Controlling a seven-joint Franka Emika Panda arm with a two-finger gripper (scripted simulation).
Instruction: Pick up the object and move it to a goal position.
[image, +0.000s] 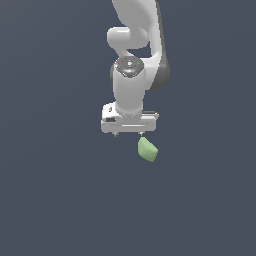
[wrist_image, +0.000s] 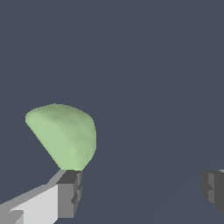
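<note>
In the wrist view the hand (wrist_image: 140, 188) is standing wide apart, its two dark pads far from each other with nothing between them. One finger (wrist_image: 68, 192) is showing its grey pad on a pale link, and the other pad is only partly in frame at the edge. The green object (wrist_image: 63, 135) is sitting beyond the tip of the first finger, outside the gap; whether it is touching that tip cannot be told, since the two overlap in the picture. Behind it the plain dark surface (wrist_image: 153, 65) is filling the rest of the frame.

In the exterior view the white arm (image: 131, 75) is hanging down from the top centre of the frame, wrist pointing downward. The hand (image: 129, 133) is sitting just above the middle of the frame, only the small tips of its fingers showing under the wide body. The object (image: 147, 149) is lying just below the fingertip on the exterior view's right, tilted, a little right of the frame's centre, not gripped. The dark surface (image: 50, 200) is spreading all around, with no other thing on it.
</note>
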